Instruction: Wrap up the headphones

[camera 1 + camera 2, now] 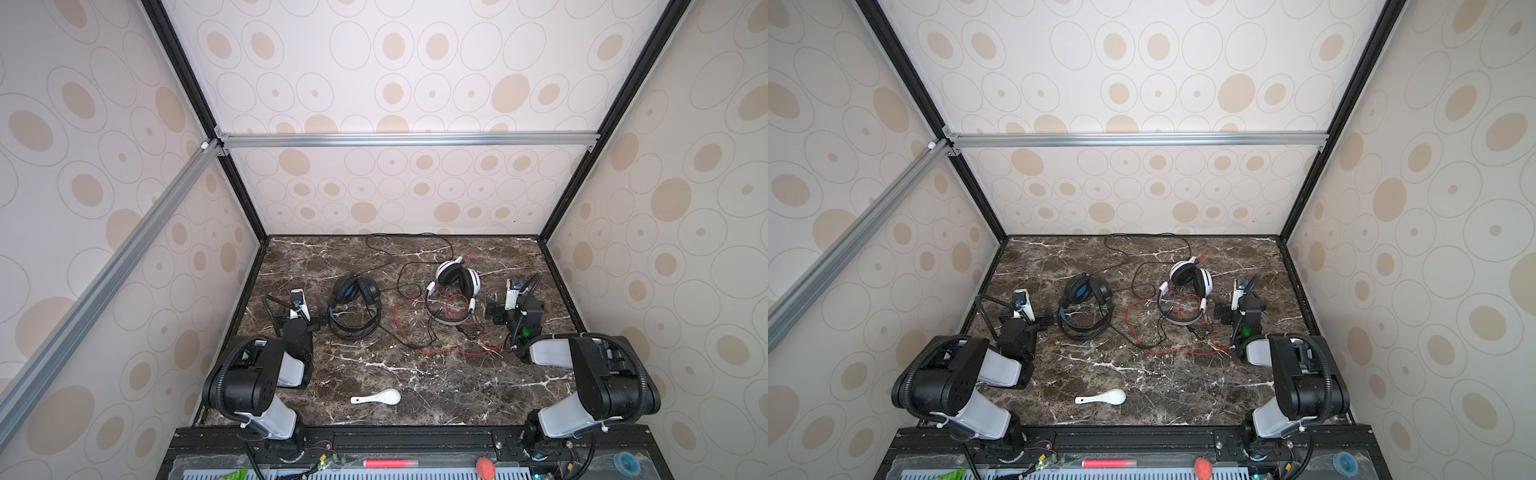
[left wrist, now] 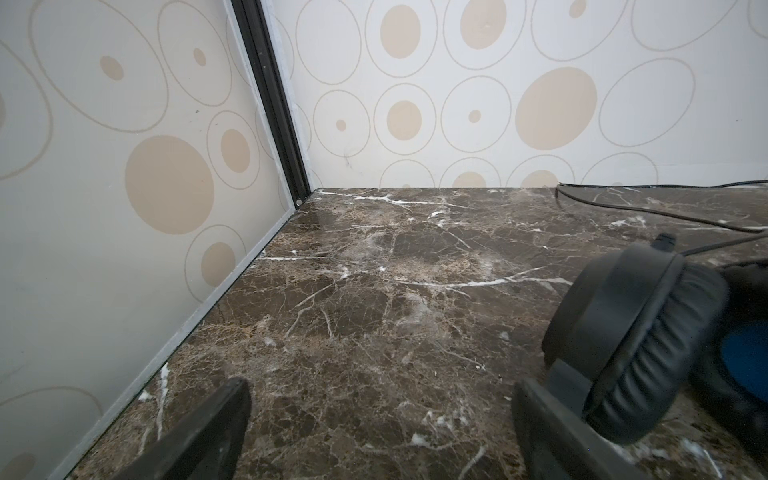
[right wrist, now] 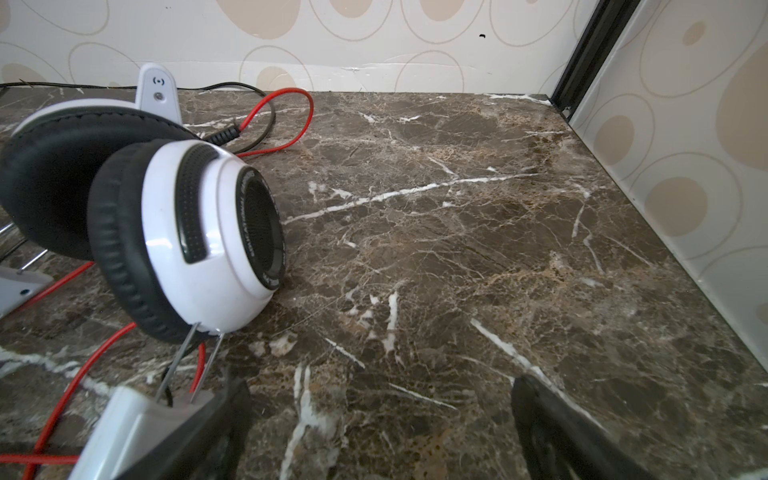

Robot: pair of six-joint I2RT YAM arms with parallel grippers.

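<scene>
While both arms sit low, the left gripper (image 2: 380, 436) gapes wide, empty, one finger just beside the black headset (image 1: 368, 291). Right of centre lies the white headset (image 1: 451, 272), red cord (image 3: 104, 347) loose. The right gripper (image 3: 380, 432) is spread wide beside it, holding nothing.

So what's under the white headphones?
Under the white headphones is the brown marble table, and the red cord runs beneath one ear cup. Where the cord goes right below the cups is covered, so that cannot be seen.
</scene>
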